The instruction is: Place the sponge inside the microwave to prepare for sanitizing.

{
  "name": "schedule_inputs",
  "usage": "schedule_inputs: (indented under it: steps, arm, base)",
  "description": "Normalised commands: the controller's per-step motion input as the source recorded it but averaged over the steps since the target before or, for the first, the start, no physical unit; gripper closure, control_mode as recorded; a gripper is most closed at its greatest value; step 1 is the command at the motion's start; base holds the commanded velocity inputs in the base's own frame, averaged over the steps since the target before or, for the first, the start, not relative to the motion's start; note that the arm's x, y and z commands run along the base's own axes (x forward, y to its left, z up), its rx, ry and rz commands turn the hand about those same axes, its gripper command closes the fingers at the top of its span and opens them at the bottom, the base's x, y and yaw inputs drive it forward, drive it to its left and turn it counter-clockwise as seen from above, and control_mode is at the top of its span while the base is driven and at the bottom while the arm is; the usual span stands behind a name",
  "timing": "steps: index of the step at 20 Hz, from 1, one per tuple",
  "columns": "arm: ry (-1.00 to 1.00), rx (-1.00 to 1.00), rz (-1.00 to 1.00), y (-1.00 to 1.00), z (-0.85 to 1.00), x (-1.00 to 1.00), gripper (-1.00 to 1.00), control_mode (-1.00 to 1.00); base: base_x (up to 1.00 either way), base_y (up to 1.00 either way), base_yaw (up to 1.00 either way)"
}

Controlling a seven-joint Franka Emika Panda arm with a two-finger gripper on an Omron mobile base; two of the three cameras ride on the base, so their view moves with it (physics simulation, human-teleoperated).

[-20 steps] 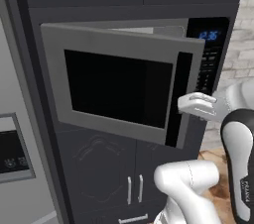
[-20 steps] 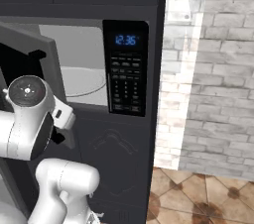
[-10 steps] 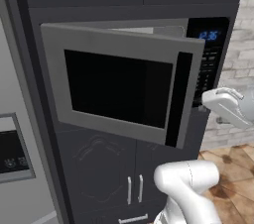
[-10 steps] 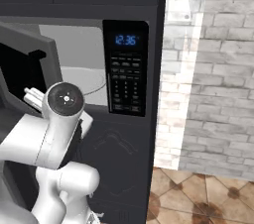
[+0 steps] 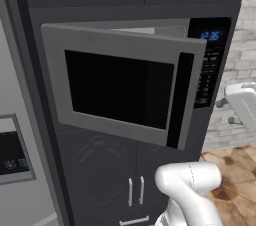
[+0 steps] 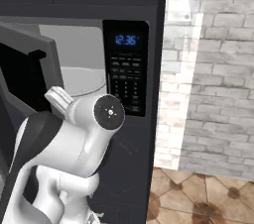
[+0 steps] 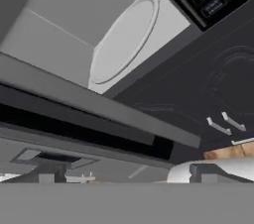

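Sponge first: the small green and yellow block should, I judge, be light, soft and springy, neither slippery nor fragile, so a gentle pinch across its short width, at mid-length, ought to hold it without crushing it. Where it lies, which way it points and how its long axis runs I cannot tell from these views. My end effector [image 7: 128, 178] has its two dark tips spread wide apart with nothing between them. It looks down and across at the built-in microwave with the grey-framed dark-window door [image 5: 120, 87], which is hinged on the left and swung partly out toward me. Past the door's edge the pale grey round turntable [image 7: 124, 39] lies far inside the cavity. The black keypad panel with blue digits [image 6: 126, 69] stands to the cavity's right, and dark cabinet doors [image 5: 135, 190] sit below.
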Motion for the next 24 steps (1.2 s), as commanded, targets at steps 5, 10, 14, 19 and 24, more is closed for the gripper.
schedule_inputs:
  steps: [5,10,14,19,24]
  arm:
    - [0.03,0.09,0.01,-0.15,0.01,0.27,-1.00,-1.00]
    - [0.09,0.08,0.01,-0.01,0.00,0.49,-1.00,-1.00]
    - [0.07,0.10,0.02,0.00,0.00,0.57,-1.00,-1.00]
    - [0.08,0.16,0.06,0.00,0.01,0.49,-1.00,-1.00]
    - [0.05,0.13,0.08,0.11,0.00,0.31,-1.00,-1.00]
  base:
    - [0.00,0.00,0.00]
    - [0.00,0.00,0.00]
    - [0.00,0.00,0.00]
    - [0.00,0.00,0.00]
    - [0.00,0.00,0.00]
